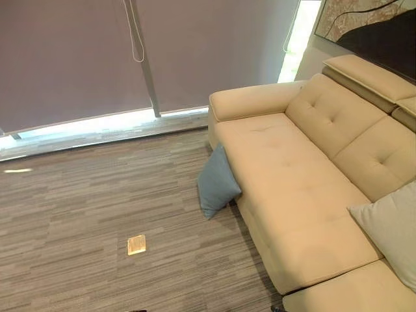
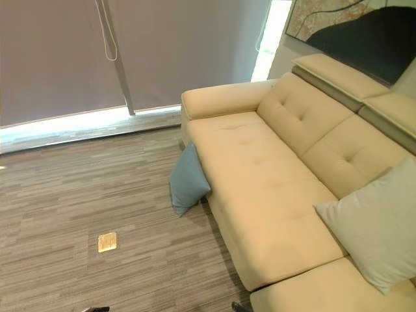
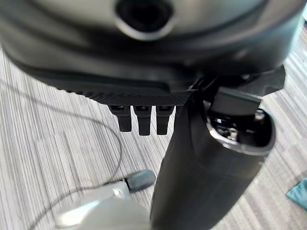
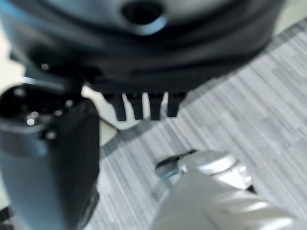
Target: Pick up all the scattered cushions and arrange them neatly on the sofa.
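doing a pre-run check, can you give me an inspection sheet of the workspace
surface: beige sofa, seat mostly bare; grey striped carpet.
job's things: blue cushion on the carpet, leaning on the sofa front; pale grey cushion on the seat against the backrest.
clutter: small brass floor plate in the carpet.
hands: left hand and right hand both hang above the carpet, fingers straight, holding nothing.
cables: blind cord hanging at the window.
surroundings: grey roller blinds, framed picture above the sofa.
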